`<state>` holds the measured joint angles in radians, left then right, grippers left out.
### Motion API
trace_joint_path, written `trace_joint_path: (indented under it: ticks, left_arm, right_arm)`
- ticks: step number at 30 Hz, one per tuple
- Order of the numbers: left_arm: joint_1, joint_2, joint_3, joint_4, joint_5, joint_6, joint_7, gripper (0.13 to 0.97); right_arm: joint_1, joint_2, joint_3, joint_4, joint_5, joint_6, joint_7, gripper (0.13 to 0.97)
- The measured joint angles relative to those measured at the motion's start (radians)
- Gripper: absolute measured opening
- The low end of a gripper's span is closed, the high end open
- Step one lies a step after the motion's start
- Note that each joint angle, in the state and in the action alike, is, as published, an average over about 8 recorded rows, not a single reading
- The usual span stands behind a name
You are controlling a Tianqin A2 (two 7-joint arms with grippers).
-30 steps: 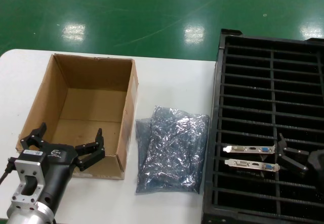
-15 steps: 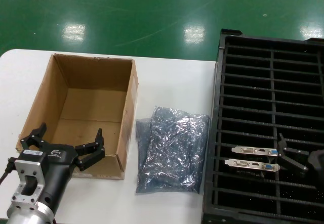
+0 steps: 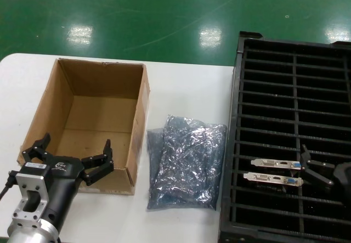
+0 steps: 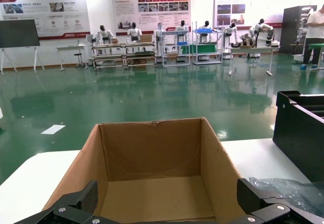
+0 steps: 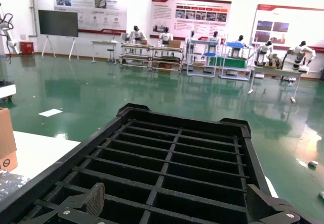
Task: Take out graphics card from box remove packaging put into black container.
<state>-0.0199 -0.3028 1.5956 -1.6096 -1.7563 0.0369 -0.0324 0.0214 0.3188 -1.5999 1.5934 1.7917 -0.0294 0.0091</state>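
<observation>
The brown box (image 3: 88, 128) stands open at the left of the white table, and I see nothing inside it (image 4: 152, 158). Two crinkled grey-blue packaging bags (image 3: 186, 160) lie overlapped between the box and the black container (image 3: 290, 89). One graphics card (image 3: 274, 163) and its twin (image 3: 271, 178) stand in neighbouring slots near the container's front. My right gripper (image 3: 308, 166) hovers open just right of their brackets, holding nothing (image 5: 177, 204). My left gripper (image 3: 71, 152) is open at the box's near wall (image 4: 169, 206).
The white table (image 3: 186, 89) ends at a rounded far-left corner, with green floor beyond it. The container's ribs (image 5: 177, 148) form many long slots. A bag edge (image 4: 288, 188) and the container's wall (image 4: 298, 128) lie to the right of the box.
The upper graphics card has slid a little to the right in its slot since a second ago. Both grippers and the bags hold their positions.
</observation>
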Motion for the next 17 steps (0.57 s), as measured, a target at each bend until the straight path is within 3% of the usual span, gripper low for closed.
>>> trace_joint_path:
  ticks: [17]
  left_arm:
    - [0.0,0.0,0.0,0.0,0.0,0.0,0.0,0.966]
  right_arm:
    - [0.0,0.0,0.0,0.0,0.0,0.0,0.0,0.966]
